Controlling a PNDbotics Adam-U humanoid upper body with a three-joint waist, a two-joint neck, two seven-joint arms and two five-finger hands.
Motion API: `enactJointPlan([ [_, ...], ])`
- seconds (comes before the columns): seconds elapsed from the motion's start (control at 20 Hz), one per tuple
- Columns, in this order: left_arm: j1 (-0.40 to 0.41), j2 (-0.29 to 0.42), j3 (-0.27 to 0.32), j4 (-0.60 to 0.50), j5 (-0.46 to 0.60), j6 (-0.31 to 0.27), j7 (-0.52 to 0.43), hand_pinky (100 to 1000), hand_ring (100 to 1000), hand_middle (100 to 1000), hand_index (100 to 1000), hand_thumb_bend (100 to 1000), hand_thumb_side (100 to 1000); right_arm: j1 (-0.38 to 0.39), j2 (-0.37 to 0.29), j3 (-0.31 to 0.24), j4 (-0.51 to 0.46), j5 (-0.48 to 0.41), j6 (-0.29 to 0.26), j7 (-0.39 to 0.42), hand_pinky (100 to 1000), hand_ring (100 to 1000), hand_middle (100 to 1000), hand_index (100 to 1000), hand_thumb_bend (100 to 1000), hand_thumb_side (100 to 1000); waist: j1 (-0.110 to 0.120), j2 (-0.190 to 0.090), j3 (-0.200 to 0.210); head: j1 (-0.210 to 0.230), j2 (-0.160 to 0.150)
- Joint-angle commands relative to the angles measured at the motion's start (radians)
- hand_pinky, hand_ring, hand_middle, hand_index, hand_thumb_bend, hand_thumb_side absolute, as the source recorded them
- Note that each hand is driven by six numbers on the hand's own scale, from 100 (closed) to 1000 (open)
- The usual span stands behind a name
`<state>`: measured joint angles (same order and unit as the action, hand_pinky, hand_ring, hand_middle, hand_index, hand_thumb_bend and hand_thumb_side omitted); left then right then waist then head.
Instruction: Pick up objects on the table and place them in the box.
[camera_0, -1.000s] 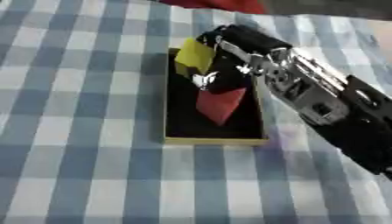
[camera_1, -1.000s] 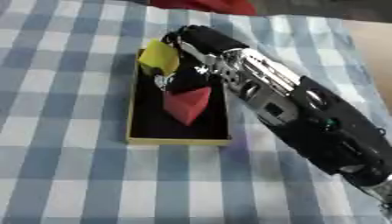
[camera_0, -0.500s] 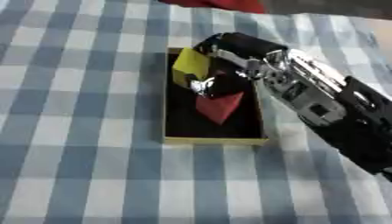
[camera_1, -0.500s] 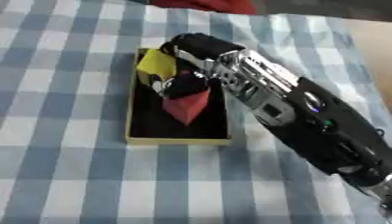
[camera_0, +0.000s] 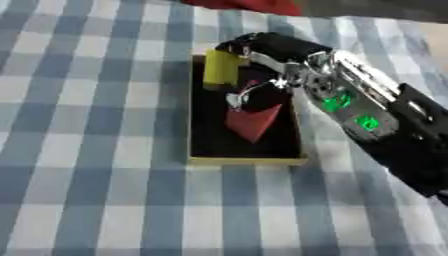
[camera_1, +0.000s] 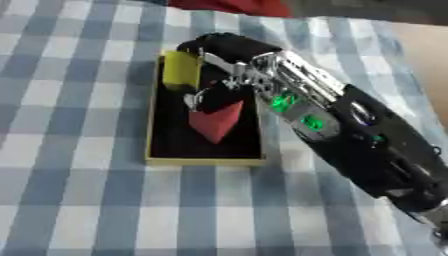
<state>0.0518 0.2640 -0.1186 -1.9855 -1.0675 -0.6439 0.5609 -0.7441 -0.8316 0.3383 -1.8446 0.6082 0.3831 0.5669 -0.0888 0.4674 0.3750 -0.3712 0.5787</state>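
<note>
A shallow box (camera_0: 247, 160) with a yellow rim and black floor lies on the checked cloth. A red wedge-shaped block (camera_0: 254, 122) rests inside it. My right hand (camera_0: 267, 47), black with a silver forearm, reaches in from the right over the box's far end. Its fingers are letting go of a yellow block (camera_0: 220, 67) at the far left corner of the box. Silver fingertips (camera_0: 238, 97) point down just above the red block. Whether the yellow block touches the box floor is hidden. My left hand shows in neither view.
The blue-and-white checked tablecloth (camera_0: 96, 150) covers the table all round the box. A red object (camera_0: 241, 5) lies at the far edge. My right forearm (camera_0: 385, 130) crosses the cloth to the right of the box.
My right hand has sunk slightly with the yellow block, which now stands more upright at the box's far left corner. The red block and the box have not moved.
</note>
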Motion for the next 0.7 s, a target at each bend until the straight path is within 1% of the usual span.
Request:
enactJointPlan([
  [0.05, 0.003, 0.011, 0.011, -0.015, 0.005, -0.017, 0.018, 657, 699, 577, 409, 100, 239, -0.010, -0.022, -0.021, -0.037, -0.061, 0.024, -0.008, 956, 897, 797, 977, 100, 113, 0.006, -0.029, -0.003, 0.001, 0.001],
  [0.1, 0.004, 0.011, 0.011, -0.015, 0.006, -0.017, 0.017, 657, 698, 576, 408, 100, 239, -0.009, -0.024, -0.021, -0.045, -0.076, 0.031, -0.009, 958, 899, 801, 981, 100, 115, 0.006, -0.030, -0.004, 0.001, 0.002],
  [0.25, 0.004, 0.013, 0.012, -0.015, 0.009, -0.017, 0.016, 657, 698, 576, 408, 100, 239, -0.006, -0.030, -0.023, -0.061, -0.104, 0.041, -0.006, 962, 902, 808, 989, 100, 161, 0.006, -0.033, -0.006, 0.000, 0.003],
  [0.3, 0.004, 0.014, 0.012, -0.015, 0.010, -0.017, 0.016, 657, 698, 576, 408, 100, 239, -0.006, -0.031, -0.023, -0.064, -0.107, 0.042, -0.004, 966, 905, 810, 991, 100, 192, 0.006, -0.034, -0.007, 0.000, 0.003],
  [0.4, 0.005, 0.014, 0.013, -0.015, 0.012, -0.017, 0.015, 657, 698, 576, 408, 100, 238, -0.004, -0.031, -0.024, -0.066, -0.112, 0.044, -0.003, 966, 903, 809, 995, 100, 226, 0.007, -0.035, -0.007, -0.001, 0.004],
  [0.5, 0.007, 0.015, 0.014, -0.015, 0.013, -0.017, 0.015, 656, 698, 576, 408, 100, 238, -0.003, -0.029, -0.026, -0.067, -0.121, 0.047, -0.006, 966, 899, 806, 999, 100, 233, 0.008, -0.037, -0.008, 0.000, 0.005],
  [0.55, 0.007, 0.015, 0.014, -0.015, 0.014, -0.017, 0.016, 656, 698, 576, 408, 100, 239, -0.003, -0.027, -0.027, -0.067, -0.128, 0.050, -0.009, 966, 899, 806, 1000, 100, 281, 0.008, -0.038, -0.009, 0.000, 0.005],
  [0.65, 0.008, 0.017, 0.014, -0.015, 0.015, -0.018, 0.016, 656, 698, 575, 408, 100, 240, -0.002, -0.026, -0.027, -0.073, -0.143, 0.054, -0.015, 968, 899, 807, 1000, 100, 324, 0.009, -0.040, -0.010, 0.001, 0.006],
  [0.7, 0.008, 0.017, 0.015, -0.015, 0.016, -0.018, 0.016, 656, 698, 575, 408, 100, 242, -0.002, -0.026, -0.027, -0.077, -0.150, 0.055, -0.017, 969, 899, 808, 1000, 100, 366, 0.009, -0.041, -0.010, 0.001, 0.007],
])
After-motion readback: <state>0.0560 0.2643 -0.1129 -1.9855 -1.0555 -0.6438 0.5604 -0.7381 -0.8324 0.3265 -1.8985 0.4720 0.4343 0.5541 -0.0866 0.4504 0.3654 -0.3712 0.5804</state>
